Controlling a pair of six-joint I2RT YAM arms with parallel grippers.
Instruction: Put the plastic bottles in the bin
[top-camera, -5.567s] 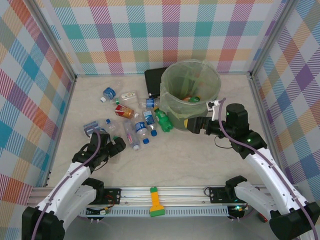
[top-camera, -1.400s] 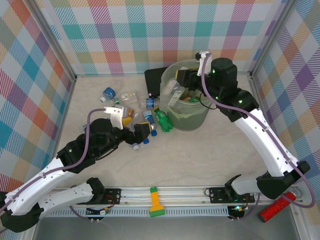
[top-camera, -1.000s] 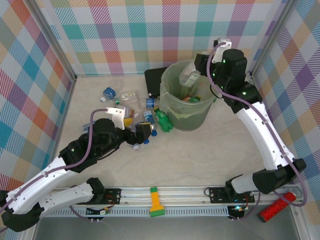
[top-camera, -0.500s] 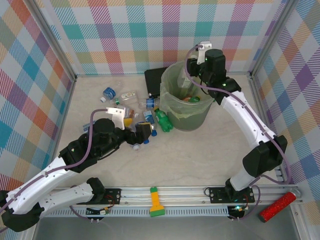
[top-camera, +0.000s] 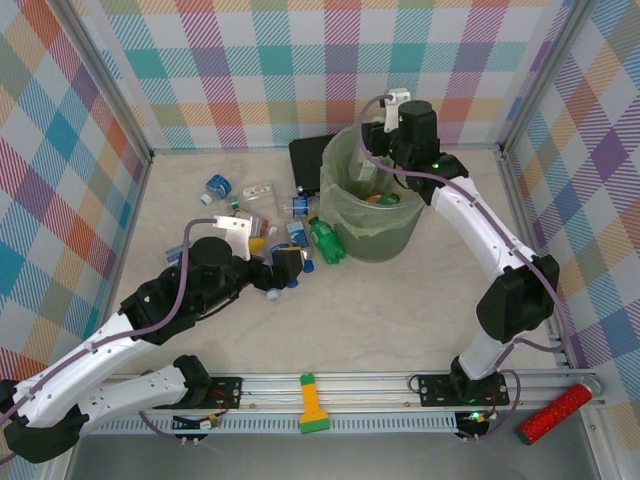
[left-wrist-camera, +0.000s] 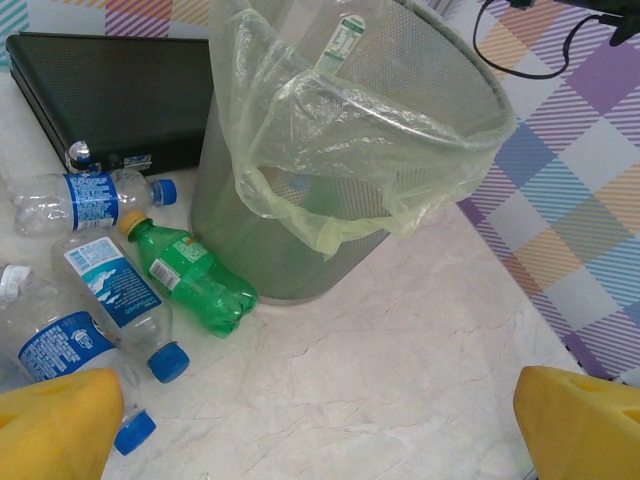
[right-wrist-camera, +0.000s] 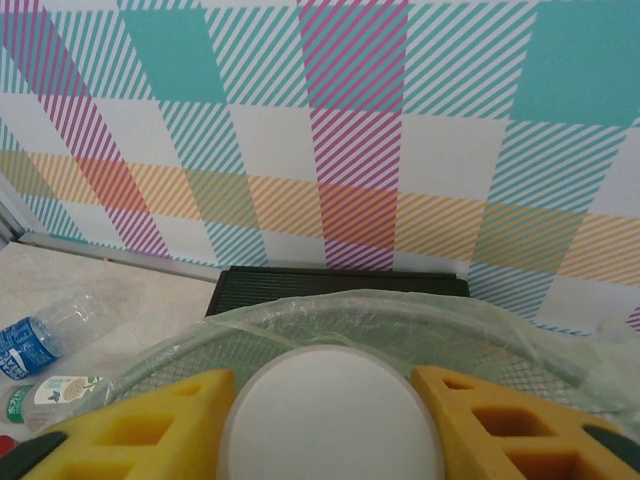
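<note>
Several plastic bottles lie left of the bin (top-camera: 380, 225): a green one (top-camera: 326, 243), a copper-brown one (top-camera: 250, 226) and clear blue-capped ones (top-camera: 218, 186). My left gripper (top-camera: 286, 263) hovers open beside them; its wrist view shows the green bottle (left-wrist-camera: 190, 275), clear bottles (left-wrist-camera: 85, 195) and the bag-lined bin (left-wrist-camera: 300, 200) ahead of the gripper (left-wrist-camera: 320, 430). My right gripper (top-camera: 375, 145) hangs over the bin's far rim. Between its yellow fingers (right-wrist-camera: 150, 430) sits the round white end of a bottle (right-wrist-camera: 330, 415), above the bin's rim (right-wrist-camera: 420, 312).
A flat black object (top-camera: 310, 158) lies behind the bin against the checked back wall. A red glittery cylinder (top-camera: 553, 412) rests off the table at the front right. A yellow-green tool (top-camera: 311, 405) sits on the front rail. Bare table stretches in front of the bin.
The right arm has moved back from the bin's front right to over its far rim, carrying the bottle. The left arm has risen and moved sideways.
</note>
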